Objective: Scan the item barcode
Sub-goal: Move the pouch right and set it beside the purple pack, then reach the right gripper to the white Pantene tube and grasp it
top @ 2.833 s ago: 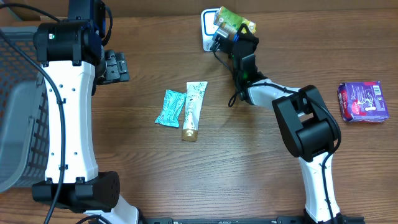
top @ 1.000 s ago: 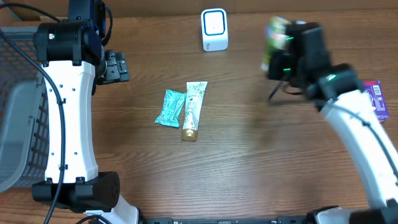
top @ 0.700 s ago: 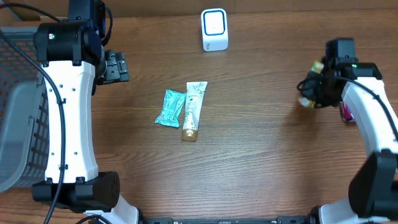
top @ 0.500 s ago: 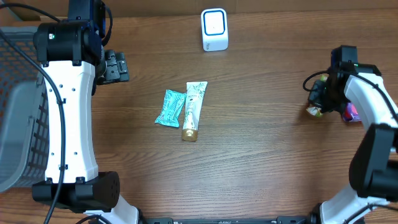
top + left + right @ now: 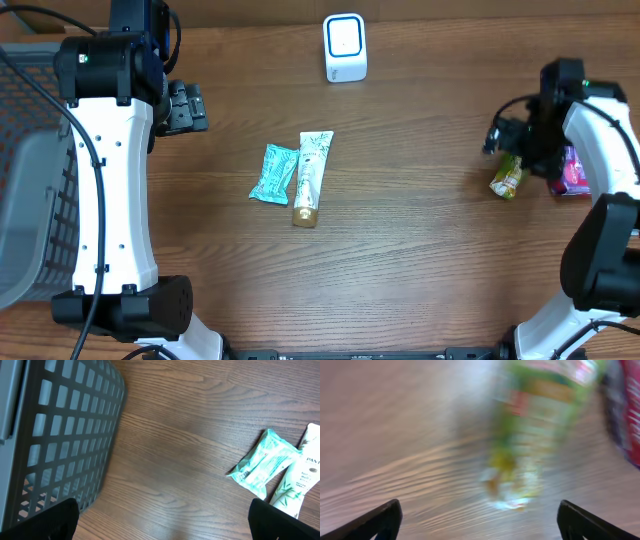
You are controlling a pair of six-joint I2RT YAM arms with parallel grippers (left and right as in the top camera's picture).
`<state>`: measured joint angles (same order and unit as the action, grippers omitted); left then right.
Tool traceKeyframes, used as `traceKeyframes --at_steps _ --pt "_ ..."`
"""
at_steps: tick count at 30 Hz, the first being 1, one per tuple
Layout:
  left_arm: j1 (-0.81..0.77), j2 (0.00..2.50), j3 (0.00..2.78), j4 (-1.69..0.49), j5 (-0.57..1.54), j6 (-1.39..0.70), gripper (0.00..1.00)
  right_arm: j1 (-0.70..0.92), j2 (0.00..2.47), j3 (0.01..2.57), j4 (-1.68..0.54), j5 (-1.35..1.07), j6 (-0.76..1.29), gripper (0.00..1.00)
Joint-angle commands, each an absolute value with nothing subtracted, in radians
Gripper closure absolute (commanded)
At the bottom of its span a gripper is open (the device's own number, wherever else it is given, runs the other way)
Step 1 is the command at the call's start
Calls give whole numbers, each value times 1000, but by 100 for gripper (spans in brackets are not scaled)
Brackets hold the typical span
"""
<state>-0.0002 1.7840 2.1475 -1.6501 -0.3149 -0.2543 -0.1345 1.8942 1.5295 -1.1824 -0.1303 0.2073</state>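
The white and blue barcode scanner [image 5: 345,47] stands at the back middle of the table. A green snack packet [image 5: 507,177] lies on the wood at the right, next to a purple packet [image 5: 572,172]. My right gripper [image 5: 522,145] hovers just behind the green packet, open and holding nothing. In the blurred right wrist view, the green packet [image 5: 540,425] sits ahead of the open right gripper [image 5: 480,520]. My left gripper [image 5: 185,107] is open at the far left, and the left wrist view shows the left gripper [image 5: 160,522] empty over bare wood.
A teal packet [image 5: 273,173] and a cream tube [image 5: 310,178] lie side by side mid-table; both also show in the left wrist view, the packet [image 5: 262,462] beside the tube [image 5: 300,482]. A grey mesh basket [image 5: 25,180] fills the left edge, its wall [image 5: 65,435] close to my left gripper.
My right gripper carried the green packet from the scanner to the right side, then opened and released it. The packet now lies beside the purple packet. The left arm has not moved.
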Motion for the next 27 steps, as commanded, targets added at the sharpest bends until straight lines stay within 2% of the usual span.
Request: traceKeyframes --at_steps 1,5,12,14,18,27 --pt "0 1769 2162 -1649 -321 -243 0 -69 1873 1630 -1193 -440 216 0" --pt "0 1769 2162 -1649 -321 -243 0 16 1876 1619 -1118 -577 213 0" --pt "0 1769 2162 -1648 -321 -243 0 246 1877 1537 -901 -577 242 0" --pt "0 1769 2162 -1648 -321 -243 0 310 1877 1504 -834 -569 305 4" --pt "0 1769 2162 -1649 -321 -243 0 432 1888 1438 -719 -434 456 9" --pt "0 1769 2162 -1648 -321 -243 1 620 2005 1430 -614 -243 476 18"
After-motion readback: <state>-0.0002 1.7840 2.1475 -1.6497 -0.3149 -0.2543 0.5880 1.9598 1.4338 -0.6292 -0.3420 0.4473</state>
